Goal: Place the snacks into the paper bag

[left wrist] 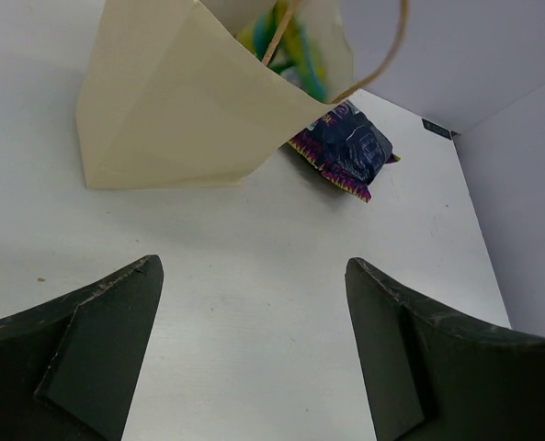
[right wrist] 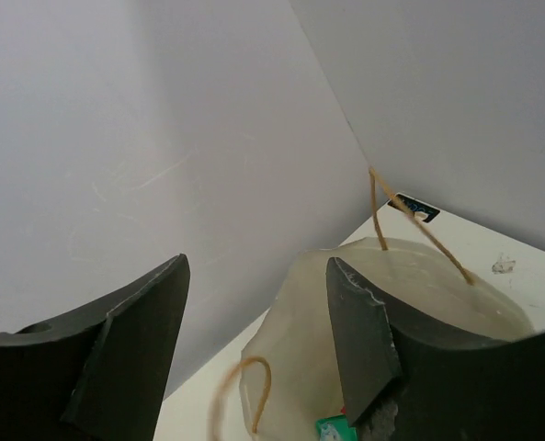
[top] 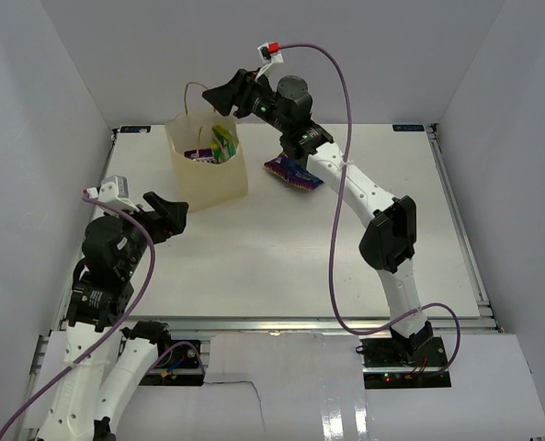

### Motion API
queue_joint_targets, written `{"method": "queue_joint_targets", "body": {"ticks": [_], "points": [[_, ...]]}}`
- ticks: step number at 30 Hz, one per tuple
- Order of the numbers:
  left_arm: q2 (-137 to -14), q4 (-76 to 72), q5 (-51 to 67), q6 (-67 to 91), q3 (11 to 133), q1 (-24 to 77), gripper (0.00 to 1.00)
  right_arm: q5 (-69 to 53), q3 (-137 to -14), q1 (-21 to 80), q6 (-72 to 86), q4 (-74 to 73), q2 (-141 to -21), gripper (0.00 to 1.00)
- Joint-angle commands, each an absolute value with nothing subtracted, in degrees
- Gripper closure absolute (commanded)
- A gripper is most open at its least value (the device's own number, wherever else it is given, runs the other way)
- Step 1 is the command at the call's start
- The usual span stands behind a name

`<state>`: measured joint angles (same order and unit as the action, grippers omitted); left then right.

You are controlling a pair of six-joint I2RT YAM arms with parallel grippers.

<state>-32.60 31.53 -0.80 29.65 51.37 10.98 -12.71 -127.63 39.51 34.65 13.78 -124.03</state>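
Dark snack bag (top: pixel 290 175): flat on table (top: pixel 281 257), just right of paper bag (top: pixel 219 179); long axis slants away from it.
Right gripper (right wrist: pixel 255 265): above paper bag's mouth, jaws apart, empty; judged the nearer.
Left gripper (left wrist: pixel 252 264): nearside-left of paper bag, jaws wide, empty.

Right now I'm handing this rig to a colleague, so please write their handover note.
Left gripper: open, empty, over the table, near left.
Right gripper: open, empty, above the mouth of the paper bag.
Done: paper bag stands upright, several snacks inside.
Left: the dark blue-purple bag lies on the table just right of the paper bag, not yet packed.
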Motion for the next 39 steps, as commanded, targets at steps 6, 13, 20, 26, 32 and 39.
{"method": "queue_joint_targets", "body": {"ticks": [6,13,20,26,32,39], "points": [[-33.8,30.9,-0.2,29.7,51.5,11.0,0.09,-15.9,-127.1,37.9,29.5,16.9,-122.2,0.32],[-33.5,30.7,-0.3,29.9,50.6,11.0,0.09,-17.7,-118.0,32.4,10.3,5.3,-116.1,0.28],[-34.3,29.5,-0.1,30.1,49.2,11.1,0.09,-3.1,-110.0,30.6,-22.7,-21.7,-118.1,0.02],[-38.4,27.0,3.3,30.0,49.2,11.0,0.09,14.0,-108.1,30.8,-27.9,-24.4,-121.5,0.10],[-40.3,25.4,4.7,30.3,48.9,11.0,0.09,13.2,-109.3,31.5,-24.9,-27.3,-126.4,0.10],[-38.8,24.6,5.4,31.9,46.4,11.1,0.09,16.9,-107.8,31.9,-25.4,-23.7,-130.9,0.04]]}}
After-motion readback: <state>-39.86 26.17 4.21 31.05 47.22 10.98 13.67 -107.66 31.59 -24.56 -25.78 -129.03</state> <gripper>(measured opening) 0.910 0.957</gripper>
